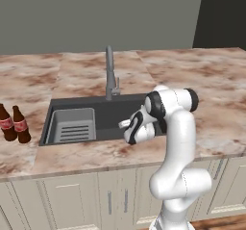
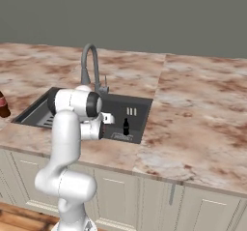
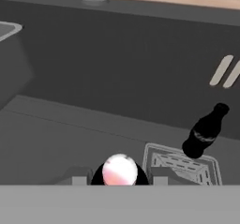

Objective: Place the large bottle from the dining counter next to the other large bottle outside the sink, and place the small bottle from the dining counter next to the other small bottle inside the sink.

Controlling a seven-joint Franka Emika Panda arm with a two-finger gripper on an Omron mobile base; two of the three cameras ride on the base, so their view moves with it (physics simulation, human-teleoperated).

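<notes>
A small dark bottle with a pale pink cap hangs tilted above the sink floor, and my gripper is shut on it from above, one finger on each side. My hand hangs over the basin's right half. To its right the other small bottle stands upright on the sink floor, apart from the held one. Two large brown bottles with red labels stand side by side on the counter left of the sink. The dining counter is out of view.
A light grey slotted insert takes up the sink's left part. The curved steel faucet rises behind the basin. A square drain grate lies between the two small bottles. Marbled counter spreads on all sides.
</notes>
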